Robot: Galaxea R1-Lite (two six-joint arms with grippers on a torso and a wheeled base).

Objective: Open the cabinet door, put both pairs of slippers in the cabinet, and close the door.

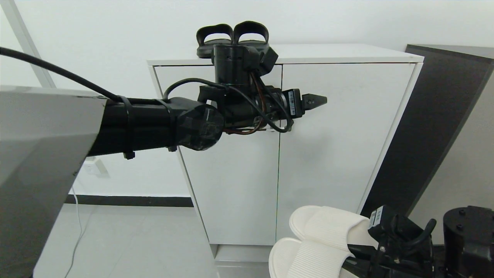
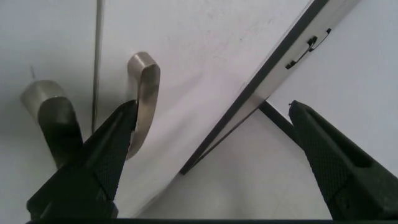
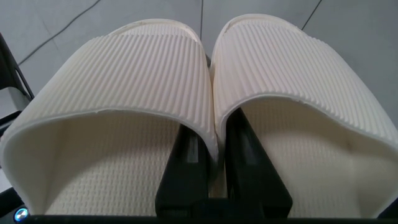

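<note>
Left gripper (image 2: pixel 212 107) spread wide beside the door handle (image 2: pixel 144 84) — poised to pull; right gripper (image 3: pixel 214 165), at the cabinet's (image 1: pixel 339 127) five o'clock, pinches both white slippers (image 1: pixel 324 235) together — ready for stowing.

The white cabinet (image 1: pixel 347 52) stands upright against the wall. Its two tall doors, the left door (image 1: pixel 231 185) and the right door (image 1: pixel 328 154), are both closed and meet at a thin seam down the middle. Two curved brushed-metal handles (image 2: pixel 144 87) sit on either side of that seam. The black slippers (image 1: pixel 231 36) lie side by side on the cabinet top, above the left door. The white slippers (image 1: pixel 320 239) — wide ribbed straps, textured footbeds — are low in front of the right door, pressed side by side, their inner walls pinched together between the fingers of the right gripper (image 3: pixel 214 143).
</note>
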